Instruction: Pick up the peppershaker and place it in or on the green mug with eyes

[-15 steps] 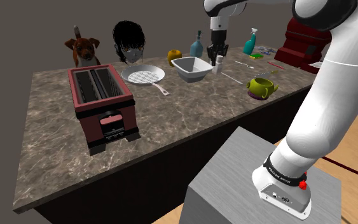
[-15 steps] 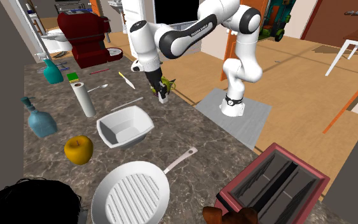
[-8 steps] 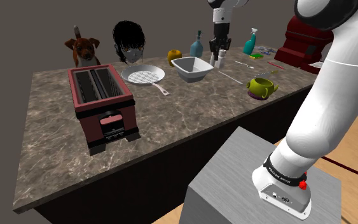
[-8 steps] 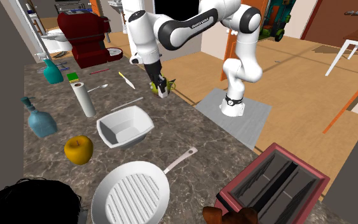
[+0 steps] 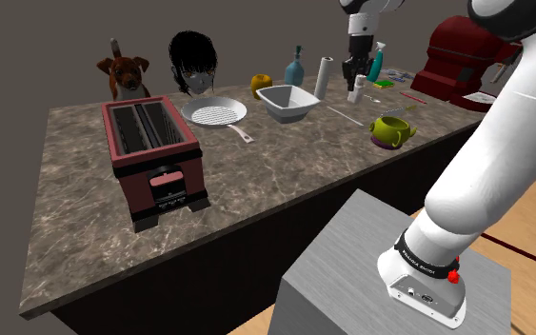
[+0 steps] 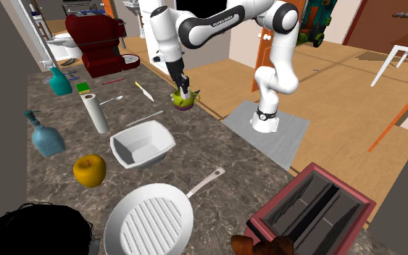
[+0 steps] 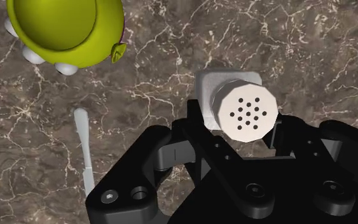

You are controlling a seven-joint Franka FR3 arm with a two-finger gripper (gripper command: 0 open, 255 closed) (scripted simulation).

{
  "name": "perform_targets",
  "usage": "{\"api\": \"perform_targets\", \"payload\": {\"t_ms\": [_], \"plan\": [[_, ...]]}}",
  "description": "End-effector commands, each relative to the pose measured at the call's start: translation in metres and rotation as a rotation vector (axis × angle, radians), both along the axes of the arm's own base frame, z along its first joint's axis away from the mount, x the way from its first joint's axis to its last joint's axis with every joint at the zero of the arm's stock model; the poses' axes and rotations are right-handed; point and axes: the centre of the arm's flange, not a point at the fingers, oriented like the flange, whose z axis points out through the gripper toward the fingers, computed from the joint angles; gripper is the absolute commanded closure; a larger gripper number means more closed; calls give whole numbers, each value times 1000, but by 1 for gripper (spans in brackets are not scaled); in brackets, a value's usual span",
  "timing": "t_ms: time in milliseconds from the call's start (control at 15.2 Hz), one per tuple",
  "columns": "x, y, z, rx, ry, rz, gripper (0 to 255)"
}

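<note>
- Swung across the marble counter [image 5: 285, 162] since a second ago, the white arm [image 6: 163, 32] now reaches near the counter's stand-side edge.
- Green mug [image 7: 63, 28] sits at that edge.
- Black gripper [image 7: 241, 126] pinches the white pepper shaker [image 7: 243, 109], aloft just beside the mug.

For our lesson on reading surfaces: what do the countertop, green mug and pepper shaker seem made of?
Countertop: polished stone, likely marble; brown with pale veins. Green mug: smooth with a slight sheen, perhaps glazed ceramic or plastic. Pepper shaker: plain matt pale grey, holed top; material unclear.
</note>
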Motion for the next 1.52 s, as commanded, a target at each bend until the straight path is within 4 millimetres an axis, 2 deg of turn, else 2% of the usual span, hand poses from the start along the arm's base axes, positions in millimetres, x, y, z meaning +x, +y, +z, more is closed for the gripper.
{"api": "perform_targets", "payload": {"t_ms": [0, 858, 1452], "plan": [[-18, -20, 1, 0, 0, 1, 255], [-148, -137, 6, 0, 0, 1, 255], [-148, -137, -41, 0, 0, 1, 255]]}}
